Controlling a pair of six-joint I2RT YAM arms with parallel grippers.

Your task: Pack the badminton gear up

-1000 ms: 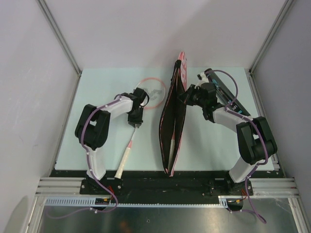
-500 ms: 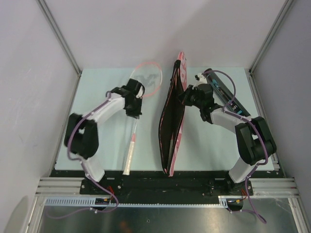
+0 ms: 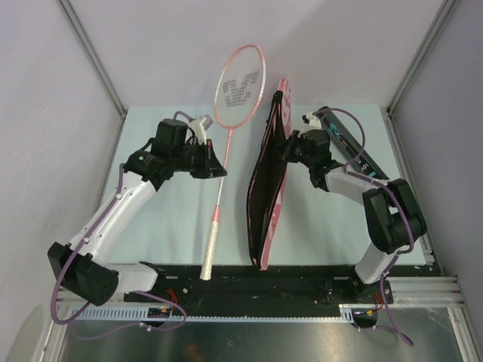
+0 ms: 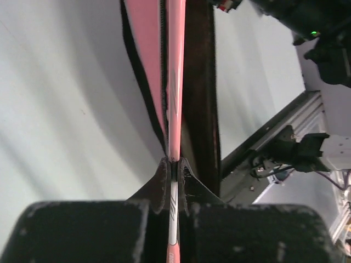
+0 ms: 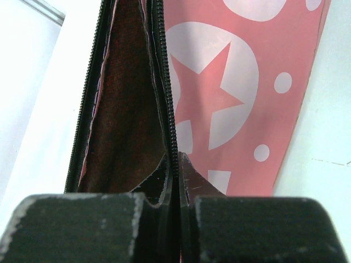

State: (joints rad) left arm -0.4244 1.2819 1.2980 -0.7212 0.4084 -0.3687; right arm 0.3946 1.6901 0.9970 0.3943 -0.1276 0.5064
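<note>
The badminton racket (image 3: 240, 84) is held off the table (image 3: 173, 226) at a slant. Its pink-and-white head is high against the back wall and its pale grip end is low, over the near edge. The left gripper (image 3: 220, 170) is clamped shut on the thin shaft, roughly midway along, below the head and above the grip. In the left wrist view the pink shaft (image 4: 174, 82) runs straight out from between the closed fingertips of that gripper (image 4: 174, 170).

Just to the right of the racket, not touching it, the pink racket cover (image 3: 268, 188) stands on its long edge, unzipped, its dark lining showing. The right gripper (image 3: 287, 151) pinches the cover's upper edge near its far end. Its wrist view shows the fingertips (image 5: 176, 164) pressed together on the zipper (image 5: 167, 104), with the star-printed pink side (image 5: 219, 98) to the right.

The black tube (image 3: 351, 147) lies at an angle on the table's right side, beyond the right arm.
</note>
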